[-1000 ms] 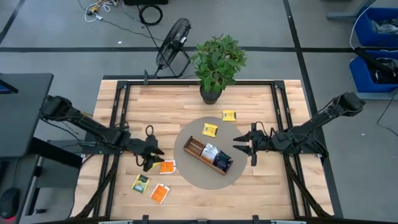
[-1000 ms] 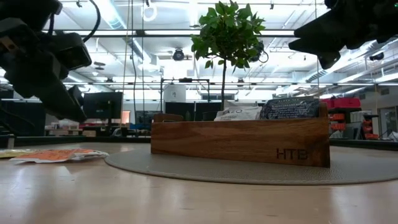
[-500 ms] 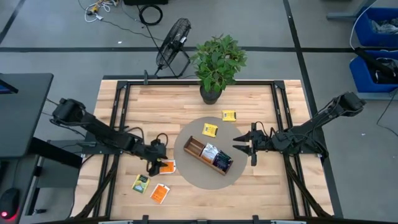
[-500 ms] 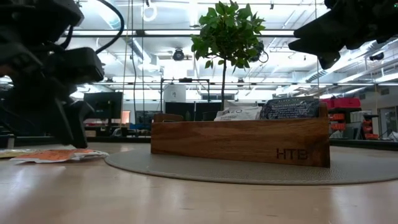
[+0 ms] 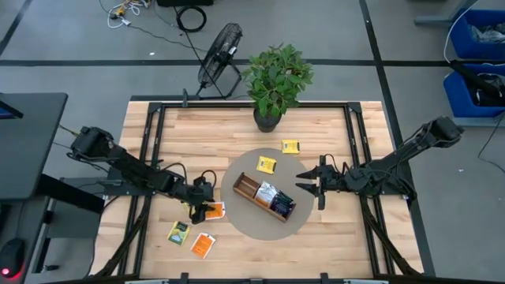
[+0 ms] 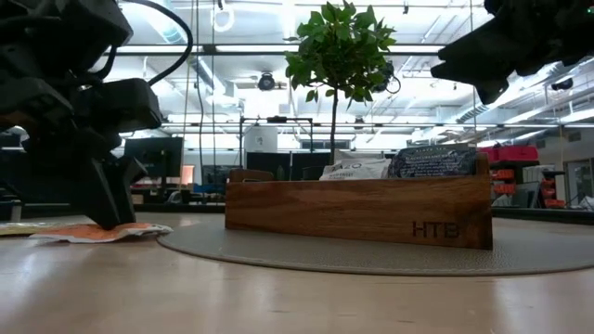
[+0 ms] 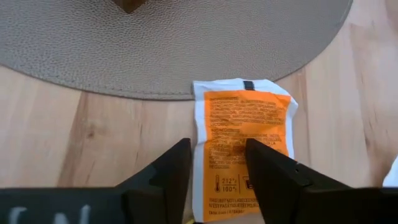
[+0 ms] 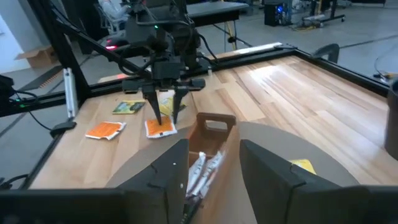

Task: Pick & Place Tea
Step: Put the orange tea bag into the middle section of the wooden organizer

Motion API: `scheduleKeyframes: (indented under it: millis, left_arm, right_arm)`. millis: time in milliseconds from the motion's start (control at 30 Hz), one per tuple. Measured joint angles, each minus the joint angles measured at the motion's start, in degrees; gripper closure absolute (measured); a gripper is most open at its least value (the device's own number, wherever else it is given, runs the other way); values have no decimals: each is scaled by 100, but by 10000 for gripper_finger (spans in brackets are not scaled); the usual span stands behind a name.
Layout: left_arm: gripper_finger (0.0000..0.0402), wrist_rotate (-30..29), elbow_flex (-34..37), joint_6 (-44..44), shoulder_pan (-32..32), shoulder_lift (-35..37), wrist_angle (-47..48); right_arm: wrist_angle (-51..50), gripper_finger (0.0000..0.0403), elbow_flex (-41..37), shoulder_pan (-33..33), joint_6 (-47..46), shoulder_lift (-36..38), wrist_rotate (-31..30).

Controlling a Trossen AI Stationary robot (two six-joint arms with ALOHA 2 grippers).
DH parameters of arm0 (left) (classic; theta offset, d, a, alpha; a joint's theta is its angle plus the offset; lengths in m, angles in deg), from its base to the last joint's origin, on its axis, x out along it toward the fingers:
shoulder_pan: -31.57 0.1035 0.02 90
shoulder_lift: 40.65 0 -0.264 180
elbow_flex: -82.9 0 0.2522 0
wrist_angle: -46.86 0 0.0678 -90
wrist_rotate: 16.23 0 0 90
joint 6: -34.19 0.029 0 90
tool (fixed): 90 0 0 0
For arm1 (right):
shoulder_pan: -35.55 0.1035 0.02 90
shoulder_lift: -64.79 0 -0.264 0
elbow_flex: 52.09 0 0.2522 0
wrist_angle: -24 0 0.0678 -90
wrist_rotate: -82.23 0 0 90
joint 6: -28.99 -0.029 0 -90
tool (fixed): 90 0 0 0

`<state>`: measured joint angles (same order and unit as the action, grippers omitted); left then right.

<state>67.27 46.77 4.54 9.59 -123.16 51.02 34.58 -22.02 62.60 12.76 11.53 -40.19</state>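
Observation:
An orange tea sachet (image 5: 213,211) (image 7: 245,134) lies flat on the wood by the round grey mat's left rim. My left gripper (image 5: 199,207) (image 7: 217,149) (image 6: 107,218) is open and reaches down to it. The fingers straddle the sachet's edge. Another orange sachet (image 5: 203,245) and a yellow-green one (image 5: 178,233) lie nearer the table's near edge. One yellow sachet (image 5: 266,164) lies on the mat, another (image 5: 290,146) on the wood. The wooden tray (image 5: 246,188) stands on the mat and holds white and dark blue sachets (image 5: 276,203). My right gripper (image 5: 301,183) (image 8: 214,155) hovers open, right of the tray. My left gripper comes at the orange sachet from above, pointing down, fingers open. One fingertip (image 7: 252,149) is on the sachet's printed face near its middle. The other (image 7: 183,149) stands on the wood just beside one side edge. The sachet lies flat on the table.
A potted plant (image 5: 272,83) stands at the table's far edge, behind the mat (image 5: 237,217). A black fan (image 5: 217,51) sits on the floor beyond. Bare wood lies right of the mat and along the near edge.
My left gripper has moved toward the table's right, up to the orange sachet beside the mat. It has come down until its open fingertips reach the sachet. My right arm has kept still.

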Motion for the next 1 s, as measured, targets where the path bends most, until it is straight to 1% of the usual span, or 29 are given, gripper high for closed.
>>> scheduleKeyframes:
  millis: [100, 267, 333, 600, 800, 1000]
  left_arm:
    - [282, -21, 4, -2, 4, -1, 23]
    - [363, -47, 9, -15, 7, -11, 36]
    - [389, -39, 13, -24, 9, 19, 32]
    - [399, 45, 31, -41, -4, 233, 98]
    - [399, -190, 33, -120, -4, 594, 32]
    - [399, -447, 31, 5, -4, 1031, -109]
  right_arm:
    - [-84, 250, 0, -1, -68, 0, -17]
    - [-142, 250, 0, -2, -130, 0, -17]
    - [-144, 250, 0, -2, -129, 0, -17]
    - [-121, 250, 0, -2, -189, 0, -15]
    - [-57, 250, 2, -2, -432, 0, -59]
    - [34, 250, 2, -2, -450, 0, -74]
